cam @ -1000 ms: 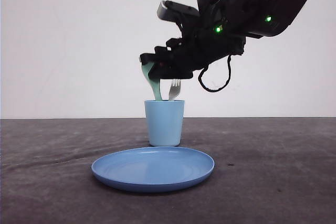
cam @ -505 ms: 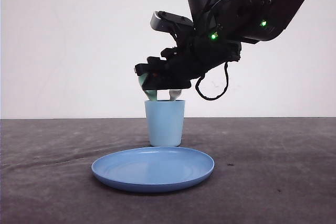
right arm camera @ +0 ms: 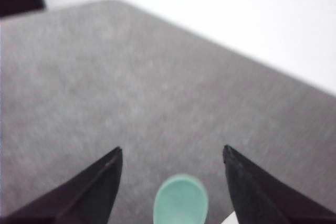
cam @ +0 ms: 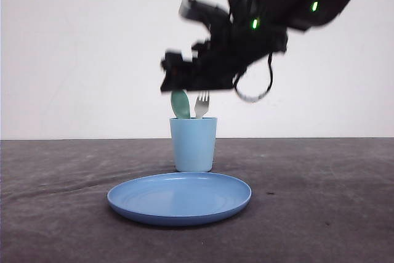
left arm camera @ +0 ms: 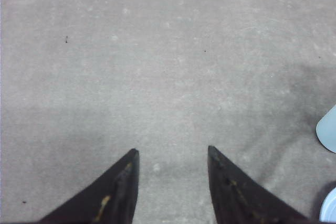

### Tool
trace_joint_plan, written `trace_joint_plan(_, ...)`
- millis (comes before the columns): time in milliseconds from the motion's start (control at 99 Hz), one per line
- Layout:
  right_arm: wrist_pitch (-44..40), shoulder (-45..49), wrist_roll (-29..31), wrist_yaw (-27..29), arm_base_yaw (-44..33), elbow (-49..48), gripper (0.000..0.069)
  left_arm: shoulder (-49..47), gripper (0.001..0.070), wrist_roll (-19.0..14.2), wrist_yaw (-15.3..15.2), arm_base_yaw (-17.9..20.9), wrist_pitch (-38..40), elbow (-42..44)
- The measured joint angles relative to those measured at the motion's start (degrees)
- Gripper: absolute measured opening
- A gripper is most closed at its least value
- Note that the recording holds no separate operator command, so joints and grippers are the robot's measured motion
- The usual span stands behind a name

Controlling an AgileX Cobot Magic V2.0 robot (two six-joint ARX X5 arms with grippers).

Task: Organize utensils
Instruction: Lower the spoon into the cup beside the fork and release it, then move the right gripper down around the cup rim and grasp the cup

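Mint-green spoon [cam: 180,104] and white fork [cam: 202,105] stand in the blue tumbler [cam: 193,144]; right gripper [right arm camera: 172,153] hangs above, spread wide, empty; left gripper [left arm camera: 171,153] likewise spread, empty.

My view is a bare robot test bench, looks like a lab, dark grey felt-like tabletop [cam: 320,214] running to a plain white wall [cam: 80,47] at 12 o'clock, lone plastic plate [cam: 179,198] and cup [cam: 193,144] staged centre.

The right gripper [cam: 169,81] hangs spread just above the spoon [cam: 180,104] and fork [cam: 202,105] standing in the cup [cam: 193,145]; the plate [cam: 179,198] blocks the front, with bare table [cam: 326,201] either side.
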Motion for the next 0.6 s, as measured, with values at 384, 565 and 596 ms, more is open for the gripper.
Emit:
trace_joint_plan(384, -24.59, -16.13, 1.01, -0.02, -3.23, 0.13, 0.0385, 0.00, 0.0240, 0.02, 0.00, 0.00, 0.00, 0.00)
trace_joint_plan(565, -33.20, -17.92, 1.88, 0.15, -6.40, -0.83, 0.0385, 0.00, 0.0240, 0.02, 0.00, 0.00, 0.02, 0.00)
trace_joint_plan(596, -33.18, -17.92, 1.95, 0.17, -6.49, -1.70, 0.0385, 0.00, 0.0240, 0.00, 0.00, 0.00, 0.00, 0.00)
